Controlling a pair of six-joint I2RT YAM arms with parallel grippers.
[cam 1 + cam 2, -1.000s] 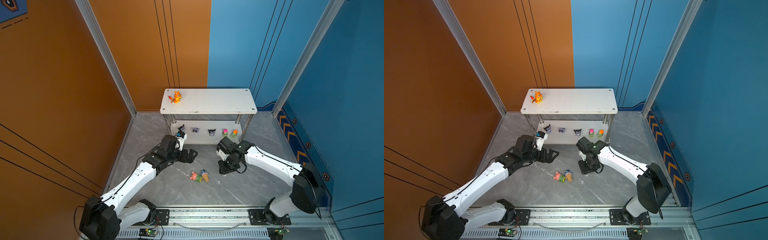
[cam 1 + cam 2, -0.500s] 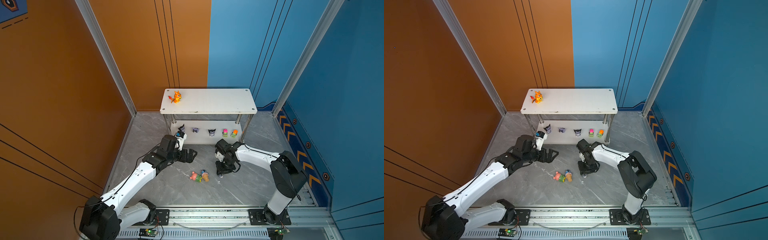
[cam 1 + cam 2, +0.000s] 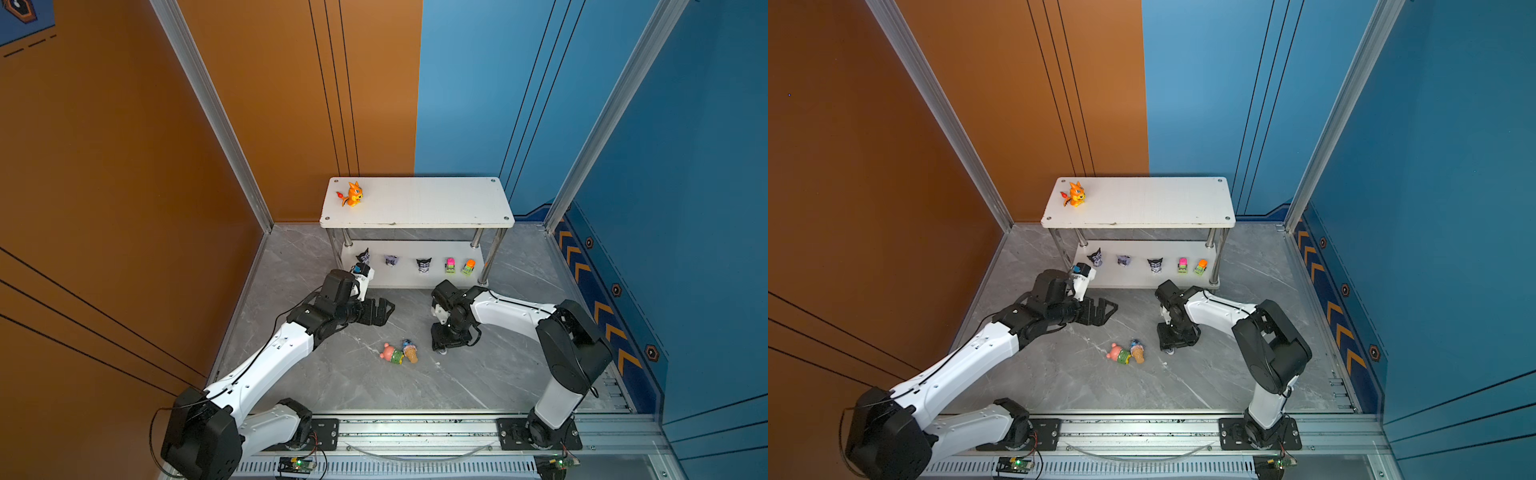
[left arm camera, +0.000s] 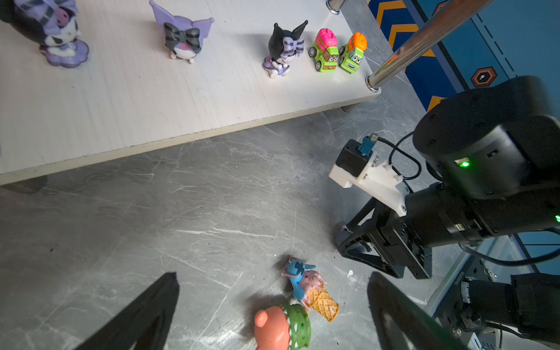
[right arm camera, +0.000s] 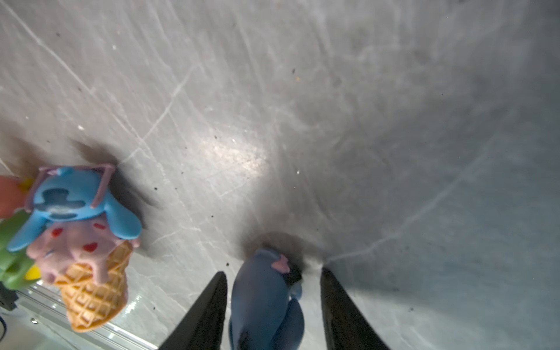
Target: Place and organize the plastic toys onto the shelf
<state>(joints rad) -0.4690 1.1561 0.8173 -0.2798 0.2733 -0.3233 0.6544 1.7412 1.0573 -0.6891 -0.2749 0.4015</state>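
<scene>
Six toys stood on the shelf (image 3: 415,203): the orange dragon (image 3: 352,194) up top at ten o'clock, three imps (image 3: 424,264) and two cars (image 3: 450,265) below. Three lay on the tabletop (image 3: 332,374): pink bear (image 3: 390,354) touching cone creature (image 3: 409,350), and grey donkey (image 5: 266,297) between the right tool's (image 5: 272,271) parted jaws, seemingly ungripped. The left tool (image 3: 384,311) hung spread.

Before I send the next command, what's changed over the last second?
The right arm folded its elbow inward; the right end effector came down low, fingers now apart around the grey-blue donkey, not gripping. No pickup or release visible. The left end effector, shelf, pink bear and cone creature are unchanged.
</scene>
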